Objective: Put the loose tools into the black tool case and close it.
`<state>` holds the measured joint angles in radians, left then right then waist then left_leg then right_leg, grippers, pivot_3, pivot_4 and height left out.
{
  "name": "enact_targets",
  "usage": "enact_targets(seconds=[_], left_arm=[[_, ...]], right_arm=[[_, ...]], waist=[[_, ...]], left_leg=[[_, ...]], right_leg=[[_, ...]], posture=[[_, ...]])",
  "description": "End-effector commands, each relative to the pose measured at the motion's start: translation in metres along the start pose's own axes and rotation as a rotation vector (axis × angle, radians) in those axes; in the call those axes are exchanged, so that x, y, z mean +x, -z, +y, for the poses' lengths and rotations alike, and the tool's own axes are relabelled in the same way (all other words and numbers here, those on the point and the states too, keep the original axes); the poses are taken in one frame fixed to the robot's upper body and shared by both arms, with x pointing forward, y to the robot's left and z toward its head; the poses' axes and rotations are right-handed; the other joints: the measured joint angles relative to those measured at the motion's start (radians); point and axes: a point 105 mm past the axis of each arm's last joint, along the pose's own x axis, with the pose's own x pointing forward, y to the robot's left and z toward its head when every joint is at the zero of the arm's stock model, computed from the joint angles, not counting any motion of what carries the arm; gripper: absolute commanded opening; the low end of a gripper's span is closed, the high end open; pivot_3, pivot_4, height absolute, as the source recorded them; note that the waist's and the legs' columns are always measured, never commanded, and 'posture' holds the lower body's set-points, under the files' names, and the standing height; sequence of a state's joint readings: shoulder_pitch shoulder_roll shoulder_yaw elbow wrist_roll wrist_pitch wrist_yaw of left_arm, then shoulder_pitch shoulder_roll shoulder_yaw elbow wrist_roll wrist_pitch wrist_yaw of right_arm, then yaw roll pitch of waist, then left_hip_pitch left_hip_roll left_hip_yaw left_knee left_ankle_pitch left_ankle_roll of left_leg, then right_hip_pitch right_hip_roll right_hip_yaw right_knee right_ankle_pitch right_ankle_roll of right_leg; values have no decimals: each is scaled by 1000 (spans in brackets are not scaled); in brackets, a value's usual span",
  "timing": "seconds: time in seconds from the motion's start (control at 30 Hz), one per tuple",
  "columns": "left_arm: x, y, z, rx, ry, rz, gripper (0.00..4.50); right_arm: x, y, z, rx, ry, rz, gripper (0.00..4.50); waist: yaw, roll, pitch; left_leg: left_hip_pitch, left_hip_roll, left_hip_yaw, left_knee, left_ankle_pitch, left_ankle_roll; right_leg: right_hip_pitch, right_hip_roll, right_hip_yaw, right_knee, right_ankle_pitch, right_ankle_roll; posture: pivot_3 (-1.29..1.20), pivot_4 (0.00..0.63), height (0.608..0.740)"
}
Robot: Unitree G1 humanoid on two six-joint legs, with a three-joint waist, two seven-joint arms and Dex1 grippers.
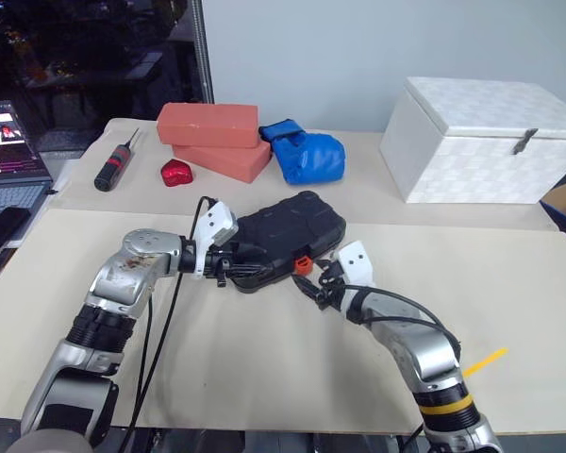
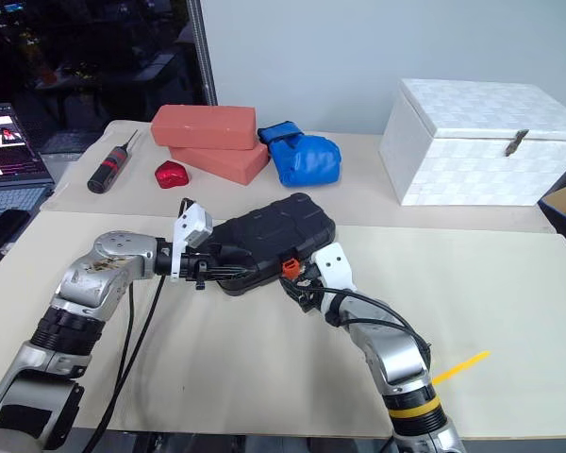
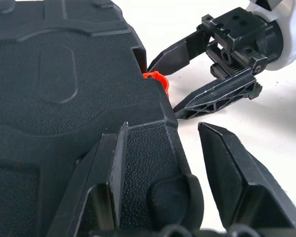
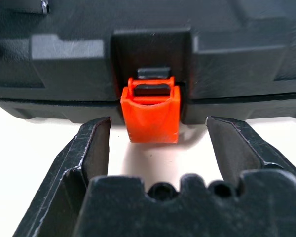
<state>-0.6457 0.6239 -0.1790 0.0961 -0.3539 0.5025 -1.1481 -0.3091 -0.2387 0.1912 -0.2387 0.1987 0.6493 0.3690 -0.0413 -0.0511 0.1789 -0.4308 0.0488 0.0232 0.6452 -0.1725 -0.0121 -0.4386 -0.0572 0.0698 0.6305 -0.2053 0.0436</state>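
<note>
Right wrist view: orange latch (image 4: pixel 151 114) sits centred between the right gripper's spread fingers, hanging below the case's front edge, not yet pressed flat.
Case: black tool case (image 1: pixel 288 236) lies lid-down-shut at the centre of the head views, on the table (image 1: pixel 264 368).
Left gripper: the left gripper (image 1: pixel 228 269) stands partly open at the case's lower-left corner, one finger over the lid, one beside the edge; holding nothing.
Right gripper: the right gripper (image 1: pixel 313 283) stands wide, empty, aimed at the latch from the lower right.
Loose tools: a black-and-red screwdriver lies on the table, behind the case at upper left.
Risk: judged, the latch may slip sideways off a finger, or the case may slide away if the left gripper does not brace it.
Risk two: the lid could stay unlatched if pushed off-centre.
Surface: pale beige table, smooth, with a yellow strip (image 1: pixel 484 360) at lower right.
Room: red bricks (image 1: pixel 212 135), blue boxing glove (image 1: pixel 307 154), white box (image 1: pixel 486 140), black-and-red screwdriver (image 1: pixel 113 165), laptop (image 1: pixel 8 146) at left.
</note>
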Motion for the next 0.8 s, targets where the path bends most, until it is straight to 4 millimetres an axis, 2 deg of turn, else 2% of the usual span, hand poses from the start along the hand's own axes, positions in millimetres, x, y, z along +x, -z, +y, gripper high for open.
enact_targets(seconds=[0.03, 0.1, 0.27, 0.3, 0.37, 0.8], left_arm=[[0, 0, -1, 19, -5, -7, 2444], [0, 1, -2, 17, -7, -6, 2444], [-1, 6, -1, 15, -14, 7, 2510], [-1, 7, -1, 14, -16, 12, 2510], [-1, 9, -1, 14, -17, 17, 2510], [2, 22, 2, 6, -34, 43, 2510]], right_arm=[[3, -14, 3, -22, -4, -56, 3542], [4, -14, 2, -24, 2, -53, 3542], [6, -14, 3, -22, -1, -57, 2229], [7, -14, 3, -27, 1, -59, 1772], [8, -15, 3, -32, 4, -66, 1183], [-7, -33, 9, -96, 28, -135, 1161]], waist=[[0, 0, 0], [-1, 0, 0], [-1, 0, 0], [-1, 0, 0], [-1, 0, 0], [-1, 0, 0]], left_leg=[[0, 0, 0, 0, 0, 0], [2, 0, 0, 0, 0, 0], [3, 0, 0, 0, 0, 0], [3, 0, 0, 0, 0, 0], [3, 0, 0, 0, 0, 0], [4, 0, 0, 0, 0, 0]], right_leg=[[0, 0, 0, 0, 0, 0], [1, 0, 0, 1, 0, 0], [2, 0, 0, 1, 0, 0], [2, 0, 0, 1, 0, 0], [2, 0, 0, 1, 0, 0], [3, 0, 0, 1, 0, 0]], posture=[[0, 150, 740], [0, 150, 740], [0, 150, 740], [0, 150, 740], [0, 150, 740], [0, 150, 740]])
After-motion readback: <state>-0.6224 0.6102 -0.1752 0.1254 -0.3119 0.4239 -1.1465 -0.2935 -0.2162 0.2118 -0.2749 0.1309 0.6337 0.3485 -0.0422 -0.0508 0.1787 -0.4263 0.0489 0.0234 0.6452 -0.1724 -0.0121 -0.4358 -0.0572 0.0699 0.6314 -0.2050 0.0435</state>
